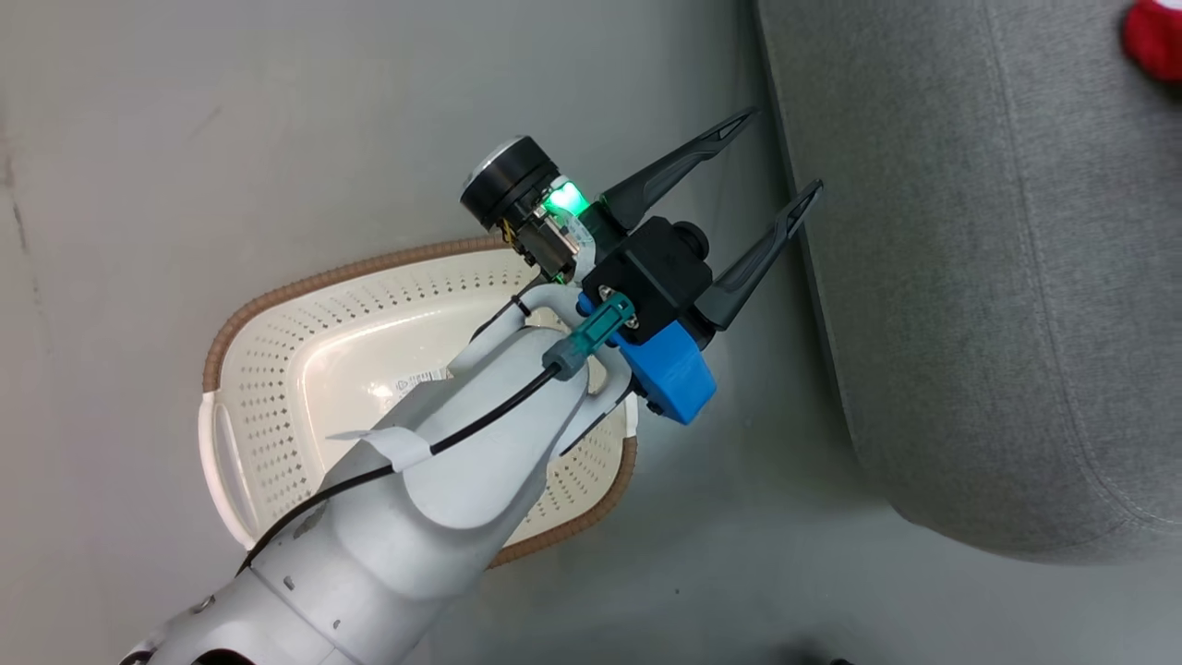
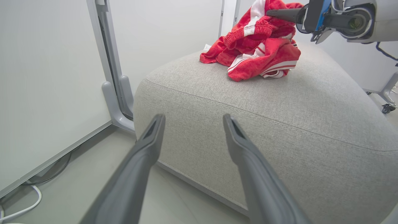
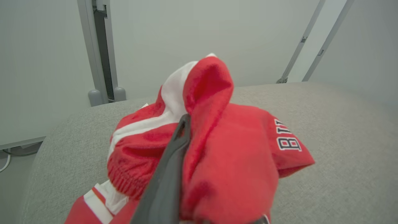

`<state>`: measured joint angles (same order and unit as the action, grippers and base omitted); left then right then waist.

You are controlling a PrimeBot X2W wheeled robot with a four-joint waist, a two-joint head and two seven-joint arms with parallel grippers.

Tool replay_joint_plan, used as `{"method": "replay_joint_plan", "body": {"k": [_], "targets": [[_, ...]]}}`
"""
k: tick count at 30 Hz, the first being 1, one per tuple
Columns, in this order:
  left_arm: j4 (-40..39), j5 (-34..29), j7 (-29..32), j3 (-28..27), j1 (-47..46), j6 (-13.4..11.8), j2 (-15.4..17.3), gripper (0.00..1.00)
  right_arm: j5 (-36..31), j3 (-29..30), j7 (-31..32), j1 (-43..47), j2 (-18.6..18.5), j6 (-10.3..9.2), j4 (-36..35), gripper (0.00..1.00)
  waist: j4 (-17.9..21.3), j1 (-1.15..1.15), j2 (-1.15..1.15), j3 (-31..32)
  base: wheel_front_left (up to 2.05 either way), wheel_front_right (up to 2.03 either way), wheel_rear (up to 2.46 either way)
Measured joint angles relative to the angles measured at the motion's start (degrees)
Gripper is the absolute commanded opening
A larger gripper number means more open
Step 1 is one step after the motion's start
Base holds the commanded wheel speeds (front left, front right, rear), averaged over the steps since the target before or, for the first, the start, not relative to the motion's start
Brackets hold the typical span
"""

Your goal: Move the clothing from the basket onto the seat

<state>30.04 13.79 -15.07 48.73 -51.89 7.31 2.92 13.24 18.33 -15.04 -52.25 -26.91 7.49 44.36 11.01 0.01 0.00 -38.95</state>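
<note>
While the left tool [image 1: 785, 149] gapes beside the seat [image 1: 970, 277], wrist views show right tool [image 2: 270, 12] pinching clothing [image 2: 264, 53].

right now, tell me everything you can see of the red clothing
The clothing is soft-looking red fabric with white stripes, a gathered elastic band and dark lettering edged in white. It lies crumpled in a heap on top of the grey seat. The right gripper is shut on a fold at the top, holding it up in a peak, while the rest rests on the cushion.
</note>
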Motion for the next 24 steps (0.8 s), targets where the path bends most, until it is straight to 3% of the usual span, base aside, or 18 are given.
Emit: {"method": "replay_joint_plan", "body": {"k": [9,15,24], "targets": [[-1.3,0.89,0.0,-3.21,5.01,-0.73,0.14,1.0,-1.7,0.82,0.0,10.38,2.75,0.0,-5.67,1.0,1.07,0.0,0.0,6.56,0.0,0.0,0.0],[-3.09,1.34,0.01,-7.6,10.13,-1.94,1.94,1.0,-2.81,1.75,0.0,19.02,5.5,0.0,-11.55,1.0,1.65,-0.01,0.0,12.26,0.0,0.0,0.0],[-6.98,1.47,0.0,-15.42,18.78,-4.1,4.3,1.0,-2.86,-4.01,0.0,27.84,9.55,0.0,-23.29,1.0,0.21,-0.01,0.0,20.14,0.0,0.0,0.0]]}}
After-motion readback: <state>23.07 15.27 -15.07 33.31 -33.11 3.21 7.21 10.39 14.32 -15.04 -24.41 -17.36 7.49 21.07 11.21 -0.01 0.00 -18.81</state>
